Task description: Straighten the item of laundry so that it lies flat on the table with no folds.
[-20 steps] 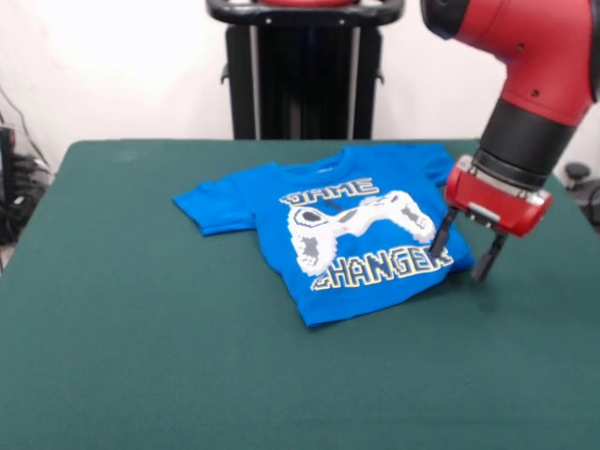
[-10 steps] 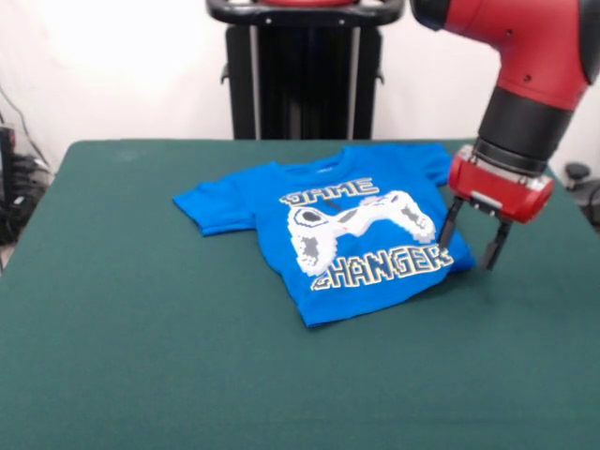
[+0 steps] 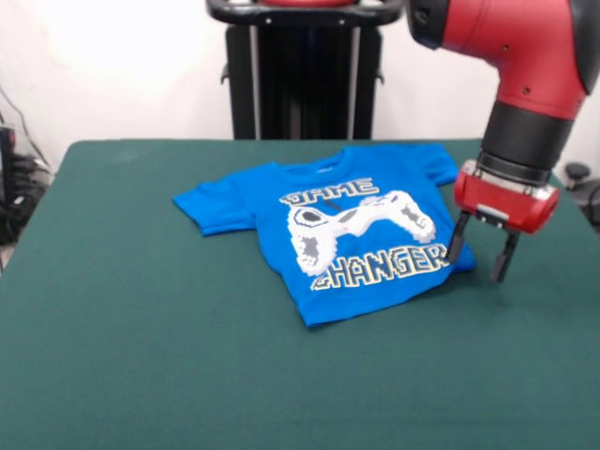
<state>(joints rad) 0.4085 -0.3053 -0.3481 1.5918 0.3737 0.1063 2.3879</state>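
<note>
Blue T-shirt [image 3: 333, 234] spread on green table [image 3: 141, 356], hem corner behind empty, parted jaws of gripper [image 3: 480, 255].

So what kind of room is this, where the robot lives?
It looks like a robot lab or test room, not a home. A big red robot arm with a tool stands at a green felt table with just one blue T-shirt on it, against a plain white wall.

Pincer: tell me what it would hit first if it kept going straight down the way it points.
The open pincer points down just off the shirt hem's corner. It would probably meet bare table first, though one finger might clip the shirt's edge; depth is unclear.
</note>
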